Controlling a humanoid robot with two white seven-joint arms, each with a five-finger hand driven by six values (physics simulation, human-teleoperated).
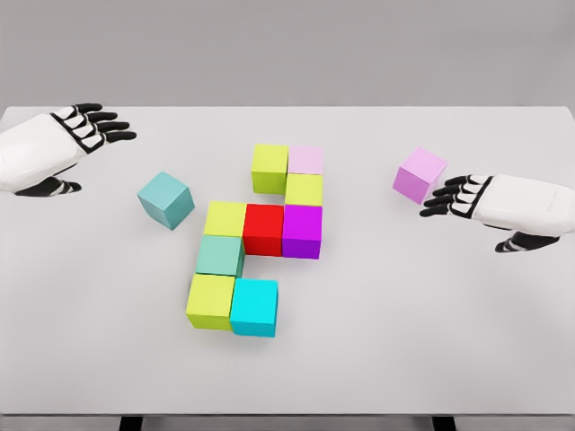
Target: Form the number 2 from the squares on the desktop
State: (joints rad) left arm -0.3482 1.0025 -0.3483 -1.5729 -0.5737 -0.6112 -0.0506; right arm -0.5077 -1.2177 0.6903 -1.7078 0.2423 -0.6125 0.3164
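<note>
Cubes (260,238) (unlabelled) cluster mid-table; right hand (458,197) and left hand (94,126) released, grasping nothing.

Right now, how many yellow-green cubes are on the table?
4. One yellow-green cube at the cluster's top left, one between the pale pink and purple cubes, one left of the red cube, one at the bottom left beside the cyan cube. None seems hidden.

We see a bare simulated test setting, not a lived-in room: a plain pale tabletop (449,341) against a flat grey backdrop, flatly lit, holding only smooth, evenly coloured cubes (262,229).
</note>
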